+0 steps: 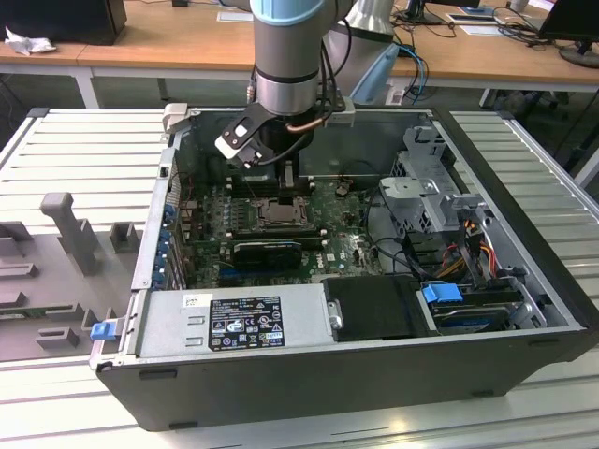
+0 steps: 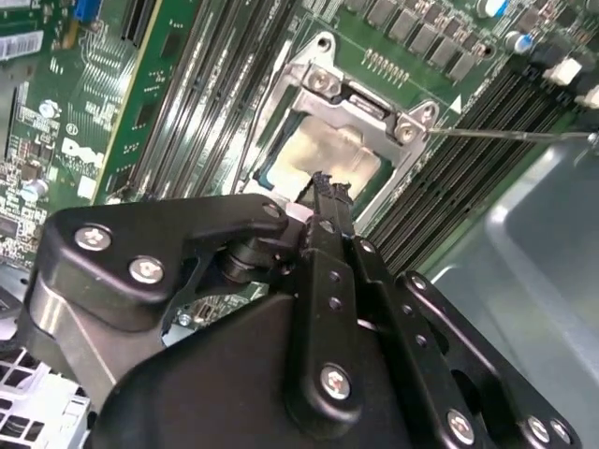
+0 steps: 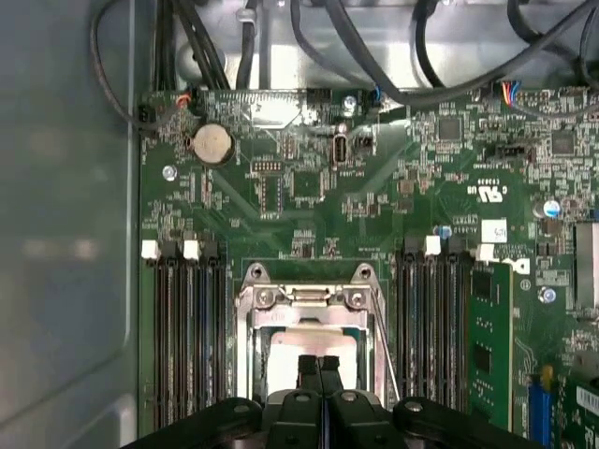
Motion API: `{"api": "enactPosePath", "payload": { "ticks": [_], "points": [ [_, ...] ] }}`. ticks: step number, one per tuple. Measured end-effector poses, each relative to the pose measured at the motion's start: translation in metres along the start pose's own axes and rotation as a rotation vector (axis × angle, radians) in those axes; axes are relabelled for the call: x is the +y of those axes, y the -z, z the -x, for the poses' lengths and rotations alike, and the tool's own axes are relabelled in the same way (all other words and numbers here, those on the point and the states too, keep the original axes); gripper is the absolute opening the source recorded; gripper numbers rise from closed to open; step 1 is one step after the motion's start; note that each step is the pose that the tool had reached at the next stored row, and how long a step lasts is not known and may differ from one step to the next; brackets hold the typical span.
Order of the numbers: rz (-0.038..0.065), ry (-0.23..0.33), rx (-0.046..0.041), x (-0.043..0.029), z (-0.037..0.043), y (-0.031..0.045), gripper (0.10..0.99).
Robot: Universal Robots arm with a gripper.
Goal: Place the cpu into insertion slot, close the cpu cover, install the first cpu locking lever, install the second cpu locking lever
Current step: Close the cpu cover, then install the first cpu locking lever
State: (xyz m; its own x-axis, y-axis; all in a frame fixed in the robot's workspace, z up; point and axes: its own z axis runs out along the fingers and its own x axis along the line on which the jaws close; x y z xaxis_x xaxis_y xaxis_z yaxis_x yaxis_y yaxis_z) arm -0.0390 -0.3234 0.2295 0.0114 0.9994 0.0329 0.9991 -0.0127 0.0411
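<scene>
Pale cpu (image 3: 290,344), silvery cpu cover (image 3: 304,297) seemingly closed

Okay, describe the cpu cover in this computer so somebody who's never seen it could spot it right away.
Find the open computer case and the green circuit board on its floor. Midway between two banks of long black memory slots, under the gripper, sits the cpu cover: the one silvery square frame, the pale cpu showing through its window.

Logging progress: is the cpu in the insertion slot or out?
In: the cpu lies inside the silvery rim of the insertion slot, in both wrist views.
</scene>
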Motion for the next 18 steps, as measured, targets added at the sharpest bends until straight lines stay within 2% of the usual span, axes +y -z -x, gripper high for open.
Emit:
{"api": "enactPosePath", "payload": {
  "ticks": [7, 8, 9, 15, 16, 17, 18],
  "points": [
    [0.000, 0.000, 0.0004, -0.0057, 0.0001, 0.0006, 0.106],
    [0.000, 0.000, 0.0005, -0.0055, -0.0001, 0.0050, 0.106],
    [0.000, 0.000, 0.0004, -0.0052, -0.0004, 0.0134, 0.106],
    [0.000, 0.000, -0.0018, -0.0041, -0.0012, 0.0386, 0.106],
    [0.000, 0.000, -0.0020, -0.0038, -0.0014, 0.0457, 0.106],
    [0.000, 0.001, -0.0031, -0.0034, -0.0018, 0.0561, 0.106],
    [-0.001, 0.036, -0.0013, -0.0034, -0.0018, 0.0563, 0.106]
  ]
}}
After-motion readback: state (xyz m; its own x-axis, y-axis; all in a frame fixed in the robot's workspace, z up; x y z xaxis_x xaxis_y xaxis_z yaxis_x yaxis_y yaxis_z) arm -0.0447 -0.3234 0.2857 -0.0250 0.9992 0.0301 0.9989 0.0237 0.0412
